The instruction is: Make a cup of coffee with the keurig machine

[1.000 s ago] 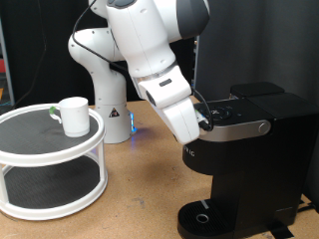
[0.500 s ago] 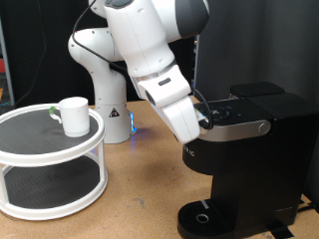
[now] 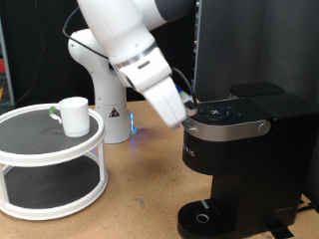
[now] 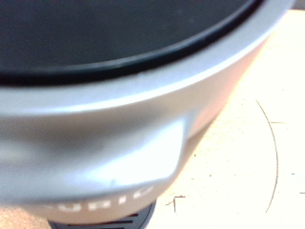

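Observation:
The keurig machine point(image 3: 249, 164) stands black and boxy at the exterior view's right, its silver-trimmed lid point(image 3: 231, 119) down. My gripper point(image 3: 188, 107) is at the lid's left edge, at the end of the white hand, and its fingers are hidden. The wrist view is filled by the lid's grey trim point(image 4: 114, 134) seen very close, with no fingers showing. The cup point(image 3: 72, 115), a plain white mug, sits on the top tier of a round white stand point(image 3: 40, 159) at the exterior view's left, far from the gripper.
The white arm base point(image 3: 105, 95) stands behind, between the stand and the machine. A round drip base point(image 3: 204, 216) sits at the machine's foot with nothing on it. The wooden table point(image 3: 140, 199) lies below.
The arm has swung up and towards the exterior view's left. The hand has drawn back from the front of the lid to its left edge. The cup has not moved.

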{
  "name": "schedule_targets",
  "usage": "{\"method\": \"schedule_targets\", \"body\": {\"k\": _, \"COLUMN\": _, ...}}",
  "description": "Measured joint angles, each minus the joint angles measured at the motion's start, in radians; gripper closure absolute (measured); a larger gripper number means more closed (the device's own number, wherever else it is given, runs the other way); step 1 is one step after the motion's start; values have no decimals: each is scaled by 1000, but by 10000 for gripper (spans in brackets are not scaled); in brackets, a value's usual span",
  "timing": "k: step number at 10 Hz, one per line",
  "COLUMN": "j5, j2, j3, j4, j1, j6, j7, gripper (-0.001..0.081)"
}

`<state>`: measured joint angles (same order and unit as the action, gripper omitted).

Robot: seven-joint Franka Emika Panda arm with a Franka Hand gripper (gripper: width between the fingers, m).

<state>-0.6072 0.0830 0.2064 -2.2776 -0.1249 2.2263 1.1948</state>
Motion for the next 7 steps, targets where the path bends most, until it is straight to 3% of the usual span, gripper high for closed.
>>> {"method": "schedule_targets", "body": {"k": 5, "j5": 8, "j2": 30, "j3": 31, "j4": 67, "j1": 21, "j6": -135, "j7": 3, "gripper": 805}}
{"method": "schedule_targets", "body": {"k": 7, "j5": 13, "j2": 29, "j3": 31, "j4": 63, "j1": 21, "j6": -141, "j7": 2, "gripper": 805}}
